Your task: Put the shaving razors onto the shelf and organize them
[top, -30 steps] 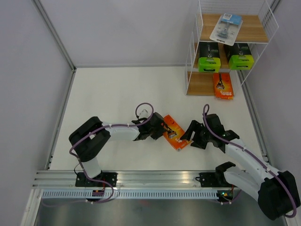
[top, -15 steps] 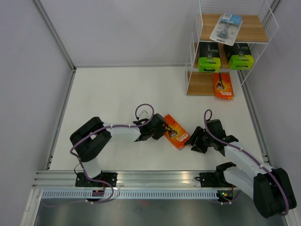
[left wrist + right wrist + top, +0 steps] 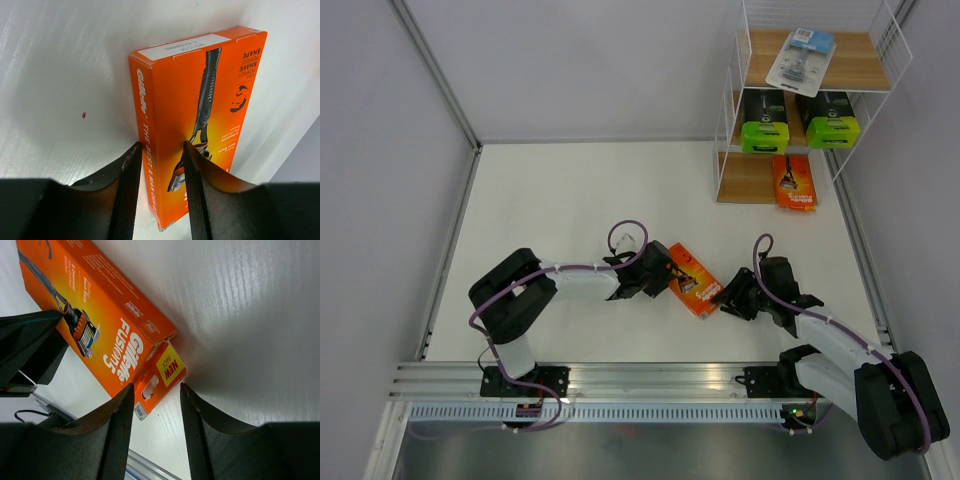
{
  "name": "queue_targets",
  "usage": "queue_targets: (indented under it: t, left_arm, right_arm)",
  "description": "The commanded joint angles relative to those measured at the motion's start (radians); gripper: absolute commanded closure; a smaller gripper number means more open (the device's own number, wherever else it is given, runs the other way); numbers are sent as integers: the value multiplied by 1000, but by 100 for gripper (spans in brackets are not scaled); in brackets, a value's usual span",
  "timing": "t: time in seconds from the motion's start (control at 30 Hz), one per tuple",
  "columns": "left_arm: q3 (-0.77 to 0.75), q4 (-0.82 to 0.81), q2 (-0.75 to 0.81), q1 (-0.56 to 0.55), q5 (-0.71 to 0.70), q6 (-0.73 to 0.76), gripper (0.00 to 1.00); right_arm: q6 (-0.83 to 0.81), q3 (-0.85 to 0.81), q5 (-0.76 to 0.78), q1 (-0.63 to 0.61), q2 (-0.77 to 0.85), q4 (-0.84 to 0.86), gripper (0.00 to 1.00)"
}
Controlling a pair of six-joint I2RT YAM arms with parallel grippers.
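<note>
- Orange pack (image 3: 695, 282) on the table (image 3: 570, 190), right of centre and nearer the near edge than the far one, between the two grippers.
- Readable on it: "Gillette", "THE BEST A MAN" (cut off), "PERFECT SHAVE SHAPE", "Gillette FUSION5"; razor pictured on the front.
- Yellow tag (image 3: 168, 368) at the hang-tab end, reads "NEW PACK".
- White sticker (image 3: 184, 46) across the other end, print too small to read.
- Left gripper (image 3: 161, 145) clamped on one long edge of the orange pack, one finger on each side.
- Right gripper (image 3: 156, 386) about half open, straddling the tab end, fingers right against both sides; firm grip or not, cannot tell.
- Shelf (image 3: 860, 70) at the far right corner of the table.
- Top board: clear blister pack (image 3: 800, 55) with blue card, lying askew.
- Middle board: black box (image 3: 766, 128) with lime-green end, just beside a second black box (image 3: 832, 125) of the same kind.
- Bottom board: orange card (image 3: 794, 182), sticking out past the front edge.
</note>
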State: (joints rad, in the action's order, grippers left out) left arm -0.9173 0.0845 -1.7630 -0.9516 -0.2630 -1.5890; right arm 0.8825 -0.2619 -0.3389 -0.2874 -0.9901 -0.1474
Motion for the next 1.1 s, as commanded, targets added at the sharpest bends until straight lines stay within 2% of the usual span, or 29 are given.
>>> queue_targets:
  t: [0.0, 0.27, 0.37, 0.4, 0.5, 0.6, 0.77, 0.93, 1.07]
  left_arm:
    - [-28, 44, -19, -16, -7, -8, 56]
    - [-64, 32, -56, -24, 34, 35, 56]
    - [-84, 29, -67, -32, 45, 52, 56]
    - [-95, 26, -76, -33, 50, 67, 56]
    - [-106, 20, -82, -33, 67, 90, 56]
    - [-89, 21, -63, -33, 58, 107, 55]
    - [-54, 38, 10, -24, 15, 150, 54]
    - [-35, 89, 112, 20, 2, 306, 48]
    - [14, 139, 264, 82, -28, 383, 44]
  right_arm:
    - [21, 29, 14, 4, -21, 95, 52]
    - [90, 46, 11, 4, -41, 244, 61]
    - [105, 39, 20, 2, -36, 267, 70]
    - [107, 30, 27, 4, -35, 261, 78]
    - [99, 9, 66, 2, -25, 237, 92]
    - [85, -29, 106, 7, -13, 169, 100]
    - [52, -115, 136, 53, -1, 65, 100]
    - [36, -189, 144, 146, -16, 28, 100]
    - [71, -230, 162, 217, -33, 25, 99]
